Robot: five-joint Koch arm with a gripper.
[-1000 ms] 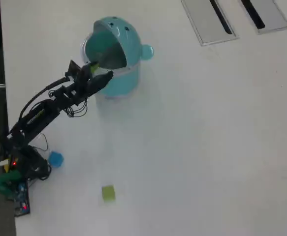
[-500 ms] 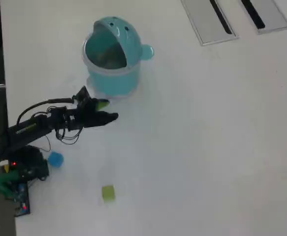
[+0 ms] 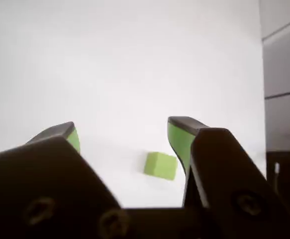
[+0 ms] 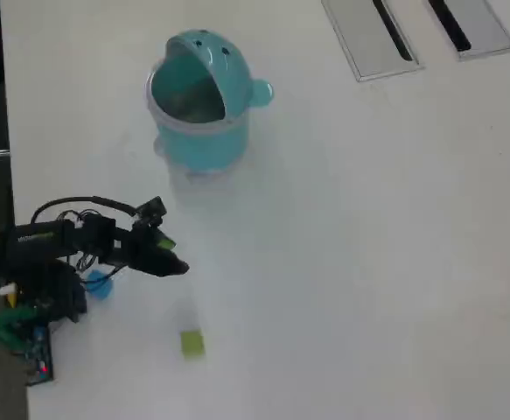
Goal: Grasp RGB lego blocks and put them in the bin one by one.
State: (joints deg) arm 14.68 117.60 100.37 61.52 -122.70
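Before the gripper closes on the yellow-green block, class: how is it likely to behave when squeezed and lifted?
The yellow-green block looks like a flat-faced cube, so it should sit still rather than roll. It is tiny beside the bin, so probably light. Its smooth sides might slip unless the open gripper closes squarely.

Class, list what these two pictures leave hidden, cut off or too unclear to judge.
- Bin contents: overhead view, the tilted lid and shadow hide the inside.
- Blue block: overhead view, partly covered by the arm.
- Hand: wrist view, the bottom edge cuts off its base.
- Yellow-green block: overhead view, too small for detail.
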